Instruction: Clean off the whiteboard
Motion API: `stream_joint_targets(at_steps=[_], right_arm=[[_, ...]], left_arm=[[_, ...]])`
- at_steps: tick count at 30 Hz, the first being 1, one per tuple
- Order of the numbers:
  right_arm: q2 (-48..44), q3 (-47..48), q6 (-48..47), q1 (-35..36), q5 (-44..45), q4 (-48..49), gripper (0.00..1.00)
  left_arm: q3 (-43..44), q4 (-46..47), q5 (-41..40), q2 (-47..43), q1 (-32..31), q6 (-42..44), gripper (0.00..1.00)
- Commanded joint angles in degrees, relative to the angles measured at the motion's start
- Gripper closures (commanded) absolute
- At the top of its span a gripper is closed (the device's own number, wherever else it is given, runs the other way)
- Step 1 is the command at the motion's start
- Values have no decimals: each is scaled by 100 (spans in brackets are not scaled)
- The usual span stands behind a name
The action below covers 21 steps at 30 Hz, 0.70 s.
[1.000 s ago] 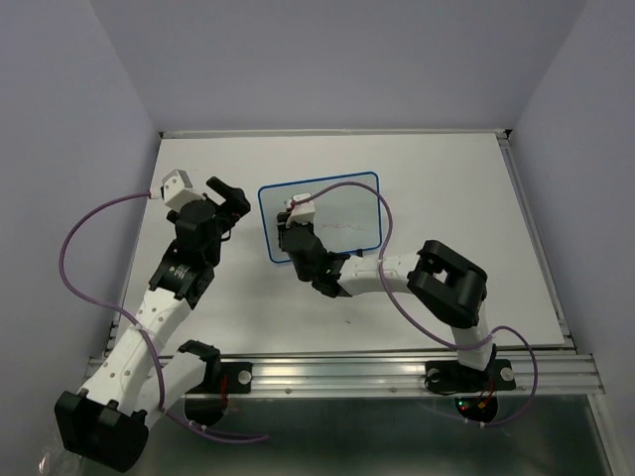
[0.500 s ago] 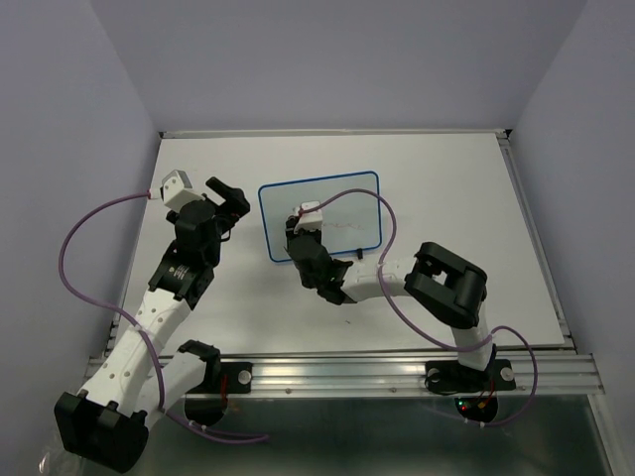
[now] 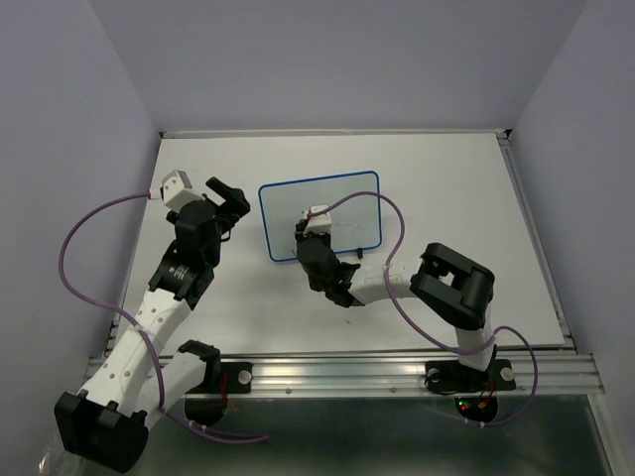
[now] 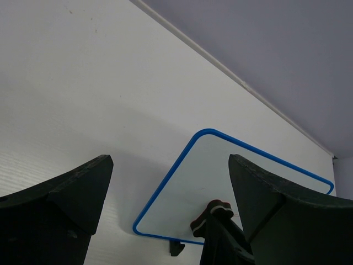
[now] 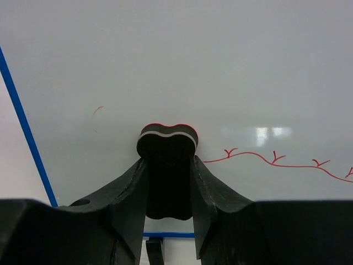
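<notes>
The whiteboard [image 3: 337, 198], white with a thin blue frame, lies on the table at centre back; it also shows in the left wrist view [image 4: 220, 187] and the right wrist view [image 5: 182, 72]. A red scribbled line [image 5: 276, 160] runs across its lower right. My right gripper [image 5: 167, 165] is shut on a black eraser [image 5: 166, 149] and presses it on the board near its lower left, left of the red line. In the top view the right gripper [image 3: 310, 236] sits over the board's lower middle. My left gripper [image 3: 230, 198] is open and empty, left of the board.
The white tabletop [image 3: 446, 188] ends at a raised rail at the back and a metal rail [image 3: 397, 367] at the front. A small black foot [image 4: 176, 248] sticks out under the board's near edge. Purple cables loop from both arms.
My right gripper has slid the eraser rightward and toward the board's near edge. The left arm has not moved.
</notes>
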Motion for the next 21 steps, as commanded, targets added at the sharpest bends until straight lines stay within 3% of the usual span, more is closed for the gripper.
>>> stream_joint_targets(at_steps=[1,21], right_arm=[[-170,-190,60,-232,521,-51,99],[-741,-639,210,-496,539,-86,99]], left_arm=[[-62,138,-139,-94,17,73,1],[-79,156,-86,-59,17,91,1]])
